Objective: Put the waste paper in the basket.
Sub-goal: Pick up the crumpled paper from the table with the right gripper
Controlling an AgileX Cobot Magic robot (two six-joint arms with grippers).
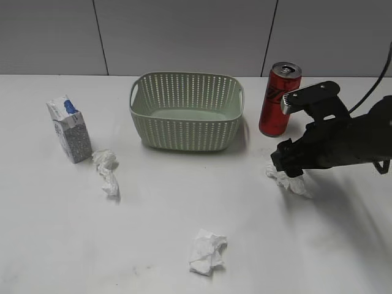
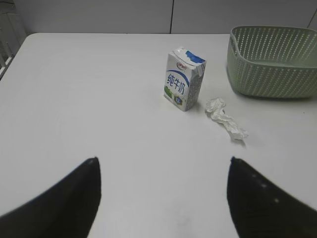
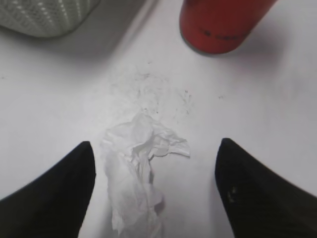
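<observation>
Three crumpled white paper wads lie on the white table. One wad (image 1: 291,182) (image 3: 136,168) lies right of centre, between the open fingers of my right gripper (image 1: 286,166) (image 3: 154,148), which is low over it. A second wad (image 1: 108,171) (image 2: 225,119) lies beside the carton. A third wad (image 1: 207,251) lies near the front. The sage-green slotted basket (image 1: 187,131) (image 2: 272,69) stands at the back centre and looks empty. My left gripper (image 2: 163,166) is open and empty over bare table; it does not show in the exterior view.
A red can (image 1: 279,99) (image 3: 223,25) stands upright just behind the right gripper, right of the basket. A small blue-white-grey carton (image 1: 70,130) (image 2: 184,79) stands at the left. A corner of the basket (image 3: 44,17) shows in the right wrist view.
</observation>
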